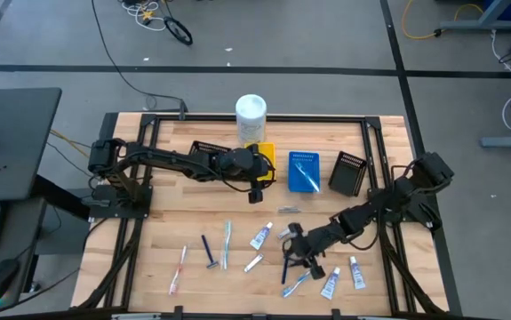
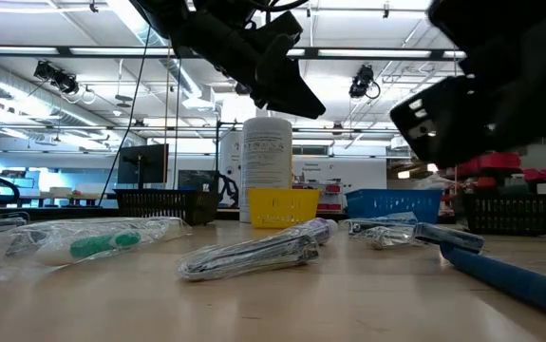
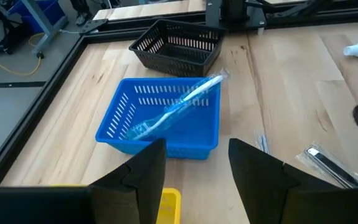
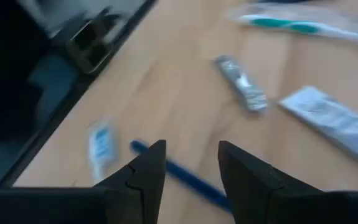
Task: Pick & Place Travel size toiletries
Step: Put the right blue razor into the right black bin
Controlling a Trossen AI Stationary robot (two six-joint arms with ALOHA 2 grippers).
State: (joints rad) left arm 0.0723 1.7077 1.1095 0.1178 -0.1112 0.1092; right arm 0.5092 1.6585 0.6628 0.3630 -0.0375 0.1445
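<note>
Right hand (image 1: 292, 256) open among scattered toiletries (image 1: 261, 236).

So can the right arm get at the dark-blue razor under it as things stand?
Probably yes: the right gripper is open, and the razor lies bare on the table just ahead of its fingertips, nothing over it.

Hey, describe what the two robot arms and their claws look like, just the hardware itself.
Both arms are black, built of slim jointed segments with chunkier joint housings. The left arm springs from a black base at the table's left edge, the right arm from the right edge. The left claw and the right claw each have two broad, matte black, wedge-shaped fingers. No markings are readable.
</note>
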